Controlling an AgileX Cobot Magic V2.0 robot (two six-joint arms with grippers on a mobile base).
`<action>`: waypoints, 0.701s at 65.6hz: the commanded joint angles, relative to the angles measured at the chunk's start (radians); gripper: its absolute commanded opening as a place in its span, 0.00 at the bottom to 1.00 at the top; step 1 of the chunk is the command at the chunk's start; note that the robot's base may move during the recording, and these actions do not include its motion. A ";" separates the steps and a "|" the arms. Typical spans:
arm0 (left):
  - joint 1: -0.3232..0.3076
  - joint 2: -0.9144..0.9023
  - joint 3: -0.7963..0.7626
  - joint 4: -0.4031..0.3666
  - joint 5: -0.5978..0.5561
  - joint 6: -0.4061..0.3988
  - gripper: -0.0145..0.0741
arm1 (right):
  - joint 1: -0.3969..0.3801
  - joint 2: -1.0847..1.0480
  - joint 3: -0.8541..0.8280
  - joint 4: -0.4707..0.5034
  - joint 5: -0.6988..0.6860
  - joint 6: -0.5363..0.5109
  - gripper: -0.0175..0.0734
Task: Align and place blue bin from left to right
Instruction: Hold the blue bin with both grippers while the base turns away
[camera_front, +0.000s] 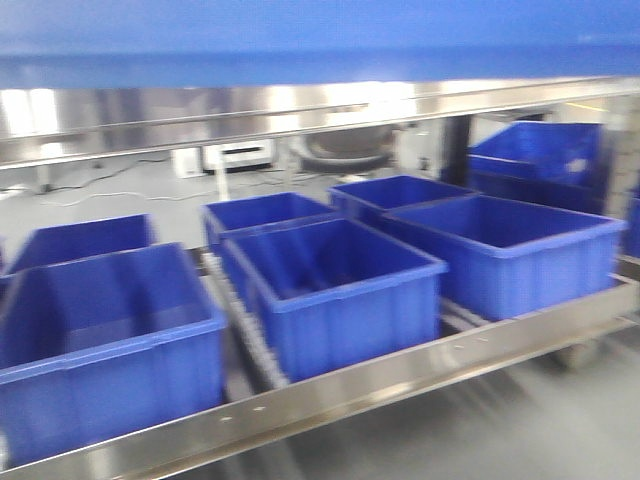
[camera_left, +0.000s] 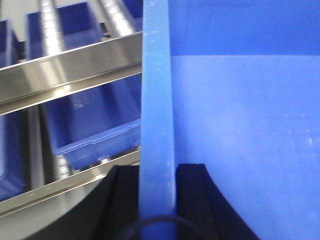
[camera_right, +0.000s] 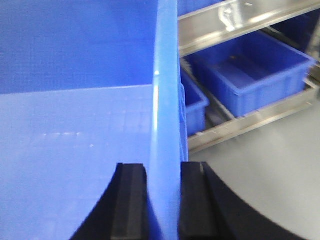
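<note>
The blue bin (camera_front: 320, 40) fills the top of the front view as a wide blue band, held up close to the camera. In the left wrist view my left gripper (camera_left: 158, 167) is shut on the bin's left wall rim (camera_left: 157, 100), one black finger (camera_left: 127, 200) outside and one inside. In the right wrist view my right gripper (camera_right: 164, 167) is shut on the bin's right wall rim (camera_right: 167, 100) in the same way. The bin's smooth pale-blue inside (camera_right: 75, 150) shows in both wrist views. Neither gripper shows in the front view.
Below the held bin a steel roller rack (camera_front: 350, 385) carries several blue bins: one at left (camera_front: 100, 330), one in the middle (camera_front: 330, 280), one at right (camera_front: 510, 250). A steel upper rail (camera_front: 300, 110) crosses the view. More bins are stacked at back right (camera_front: 535, 150).
</note>
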 joint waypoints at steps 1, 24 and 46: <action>-0.007 0.002 -0.018 0.006 -0.092 -0.003 0.04 | 0.012 -0.002 -0.019 0.005 -0.062 -0.004 0.12; -0.007 0.002 -0.018 0.006 -0.092 -0.003 0.04 | 0.012 -0.002 -0.019 0.005 0.003 -0.004 0.12; -0.007 0.002 -0.018 0.006 -0.092 -0.003 0.04 | 0.012 -0.002 -0.019 0.005 0.063 -0.004 0.12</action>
